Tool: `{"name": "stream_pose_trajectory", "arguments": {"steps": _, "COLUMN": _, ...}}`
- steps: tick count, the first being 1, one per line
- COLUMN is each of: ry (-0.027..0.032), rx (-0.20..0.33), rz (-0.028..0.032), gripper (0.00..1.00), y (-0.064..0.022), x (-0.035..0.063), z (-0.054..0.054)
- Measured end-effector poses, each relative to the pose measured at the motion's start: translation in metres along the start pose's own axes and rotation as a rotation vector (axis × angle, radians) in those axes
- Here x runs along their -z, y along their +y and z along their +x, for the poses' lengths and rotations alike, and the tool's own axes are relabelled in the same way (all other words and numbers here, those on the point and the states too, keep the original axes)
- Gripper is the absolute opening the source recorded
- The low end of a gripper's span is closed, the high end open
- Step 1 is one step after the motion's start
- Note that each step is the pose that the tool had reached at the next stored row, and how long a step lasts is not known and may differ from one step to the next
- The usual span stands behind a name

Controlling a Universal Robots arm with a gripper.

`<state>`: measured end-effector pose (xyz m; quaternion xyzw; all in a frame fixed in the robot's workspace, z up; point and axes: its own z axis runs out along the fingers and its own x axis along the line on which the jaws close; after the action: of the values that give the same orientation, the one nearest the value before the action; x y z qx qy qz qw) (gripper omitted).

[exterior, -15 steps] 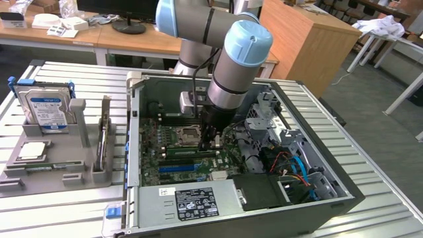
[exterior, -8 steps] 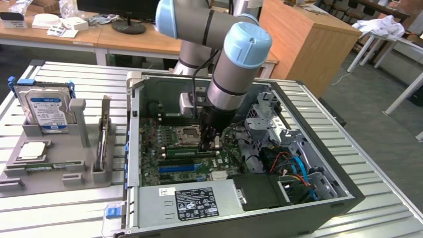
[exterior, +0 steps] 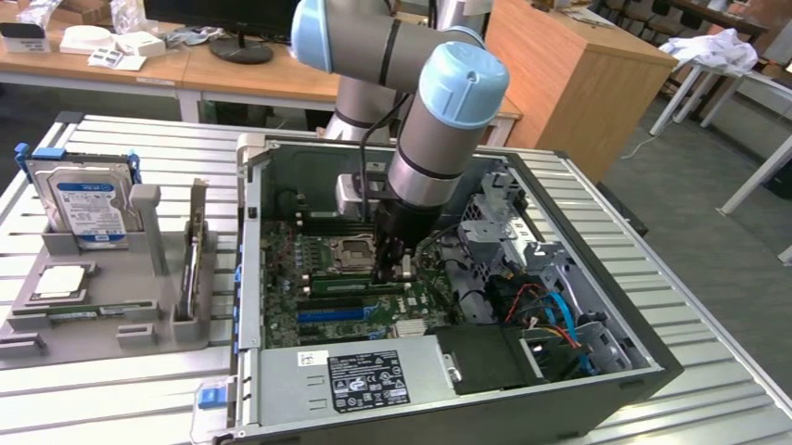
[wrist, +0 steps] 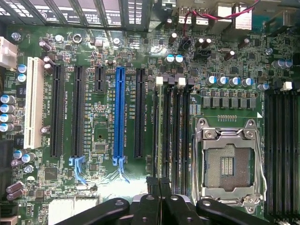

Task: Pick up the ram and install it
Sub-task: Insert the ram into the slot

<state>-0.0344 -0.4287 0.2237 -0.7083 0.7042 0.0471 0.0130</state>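
Observation:
The ram [exterior: 356, 286] is a thin green stick standing edge-up in a memory slot of the motherboard, beside the CPU socket [exterior: 355, 250]. In the wrist view the ram [wrist: 159, 126] runs as a narrow strip in the slot nearest the black expansion slots. My gripper [exterior: 399, 272] reaches down into the open case over one end of the stick. Its black fingers [wrist: 153, 183] stand pressed together right at that end [wrist: 159, 180]. I cannot tell whether they pinch the stick or only rest on its top edge.
A blue expansion slot [wrist: 119, 112] and black slots lie beside the memory slots. The open case [exterior: 254, 278] has cables and a drive cage at the exterior view's right. A grey tray [exterior: 99, 315] at the exterior view's left holds a hard drive [exterior: 87, 199].

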Motion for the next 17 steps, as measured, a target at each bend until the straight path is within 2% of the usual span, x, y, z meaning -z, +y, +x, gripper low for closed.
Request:
{"name": "stream_pose_trajectory", "arguments": {"steps": 1, "ry": 0.0, "rx": 0.0, "rz": -0.0002, "gripper": 0.18, "y": 0.0, "x": 0.0, "z": 0.0}}
{"name": "stream_pose_trajectory", "arguments": {"steps": 2, "ry": 0.0, "rx": 0.0, "rz": -0.0003, "gripper": 0.18, "y": 0.0001, "x": 0.0, "z": 0.0}}
{"name": "stream_pose_trajectory", "arguments": {"steps": 3, "ry": 0.0001, "rx": 0.0, "rz": -0.0003, "gripper": 0.25, "y": 0.0001, "x": 0.0, "z": 0.0}}
{"name": "stream_pose_trajectory", "arguments": {"steps": 9, "ry": 0.0005, "rx": 0.0, "rz": -0.0006, "gripper": 0.25, "y": 0.0002, "x": 0.0028, "z": 0.0}}
{"name": "stream_pose_trajectory", "arguments": {"steps": 12, "ry": 0.0002, "rx": 0.0, "rz": -0.0004, "gripper": 0.25, "y": 0.0006, "x": 0.0107, "z": -0.001}}
{"name": "stream_pose_trajectory", "arguments": {"steps": 17, "ry": 0.0018, "rx": 0.0, "rz": -0.0006, "gripper": 0.25, "y": 0.0012, "x": 0.0323, "z": -0.003}}
